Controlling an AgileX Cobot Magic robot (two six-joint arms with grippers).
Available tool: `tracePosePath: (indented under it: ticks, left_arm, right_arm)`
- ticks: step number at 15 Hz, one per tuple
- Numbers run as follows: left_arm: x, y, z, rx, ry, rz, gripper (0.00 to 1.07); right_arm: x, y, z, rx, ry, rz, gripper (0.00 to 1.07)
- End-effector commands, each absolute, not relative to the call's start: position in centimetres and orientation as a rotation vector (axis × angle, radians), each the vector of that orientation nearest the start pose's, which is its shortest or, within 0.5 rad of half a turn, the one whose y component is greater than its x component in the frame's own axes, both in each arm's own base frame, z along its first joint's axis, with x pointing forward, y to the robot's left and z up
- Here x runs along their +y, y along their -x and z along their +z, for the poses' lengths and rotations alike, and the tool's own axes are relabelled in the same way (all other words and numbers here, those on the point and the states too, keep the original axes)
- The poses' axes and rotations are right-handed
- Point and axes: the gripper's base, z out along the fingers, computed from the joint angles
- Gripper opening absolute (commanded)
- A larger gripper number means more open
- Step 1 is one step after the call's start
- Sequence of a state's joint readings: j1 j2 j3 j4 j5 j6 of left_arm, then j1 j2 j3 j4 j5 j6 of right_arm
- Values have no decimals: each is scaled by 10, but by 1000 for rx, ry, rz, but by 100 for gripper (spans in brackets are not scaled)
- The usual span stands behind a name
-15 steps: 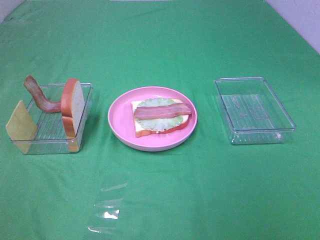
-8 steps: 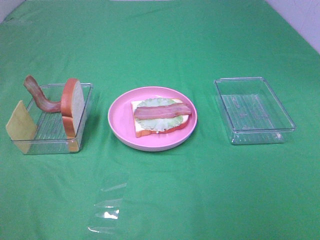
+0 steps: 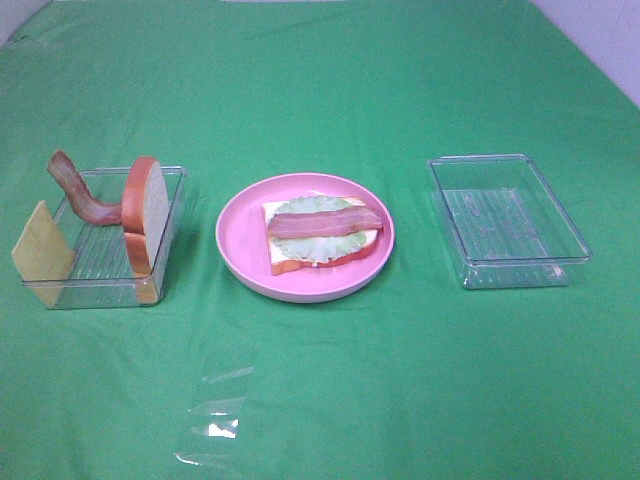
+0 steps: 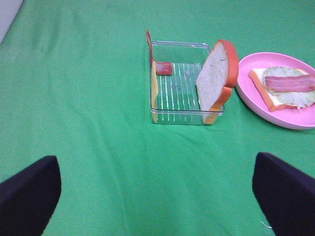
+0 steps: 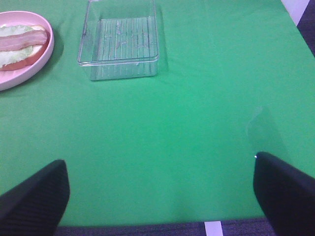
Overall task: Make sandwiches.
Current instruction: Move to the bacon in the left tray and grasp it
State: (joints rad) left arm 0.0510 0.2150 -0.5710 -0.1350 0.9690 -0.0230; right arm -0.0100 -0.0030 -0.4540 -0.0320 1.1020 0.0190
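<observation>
The open sandwich [image 3: 322, 232] lies on the round pink plate [image 3: 240, 260]: a white bread slice, green lettuce and a bacon strip on top. In the left clear tray [image 3: 100, 290] a second bread slice [image 3: 146, 213] stands on edge, with a curled bacon strip [image 3: 78, 190] and a yellow cheese square [image 3: 42, 253] leaning at its end. My left gripper [image 4: 157, 196] is open and empty, well short of that tray [image 4: 177, 115] and its bread slice [image 4: 216, 73]. My right gripper [image 5: 162, 196] is open and empty. Neither arm shows in the exterior high view.
An empty clear tray [image 3: 510, 270] stands right of the plate and also shows in the right wrist view [image 5: 123, 69]. A faint clear plastic film [image 3: 215, 420] lies on the green cloth near the front. The table's front edge [image 5: 147, 228] is just below my right gripper.
</observation>
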Motion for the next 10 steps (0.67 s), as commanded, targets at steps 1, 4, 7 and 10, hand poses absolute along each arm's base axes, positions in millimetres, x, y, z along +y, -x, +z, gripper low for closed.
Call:
tracePosePath:
  ticks: [1, 4, 7, 10]
  left_arm:
    - [-7, -58, 314, 2143, 118, -164, 98]
    - [-5, -99, 325, 2254, 136, -165, 98]
    - [-2, -156, 345, 2354, 145, -165, 98]
    - [1, -202, 355, 2423, 144, -145, 98]
  right_arm:
    - [-2, 6, 261, 2096, -31, -39, 98]
    - [-2, 6, 261, 2096, -31, -39, 98]
    - [-2, 6, 261, 2096, -31, -39, 98]
    - [-2, 6, 261, 2096, -31, -39, 98]
